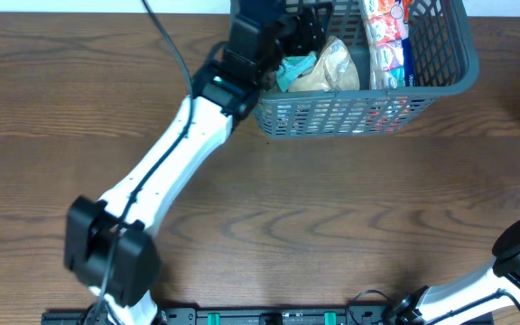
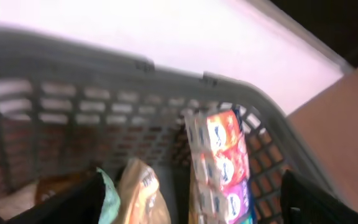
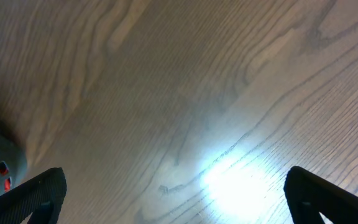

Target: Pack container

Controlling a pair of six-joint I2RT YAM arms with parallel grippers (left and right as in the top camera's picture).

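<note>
I have the left claw above the container, at its left end. Its fingers are spread wide and I see nothing pinched between them. The container sits at the far edge of the table, right of centre, with its long mesh wall facing me.

Under the claw lie a teal packet and a tan bag, touching each other on the container floor. The teal packet appears just beside one finger, so I judge this to be the release of a packet. The spot makes sense because the right end is taken by a strip of colourful sachets leaning along that side, which makes the left end the place with room.

The left arm crosses the rim at the near-left corner.

The right claw hangs over bare wood with its jaws fully apart, holding nothing. It is on my side of the table, well apart from the container, so the arms cannot cross.
</note>
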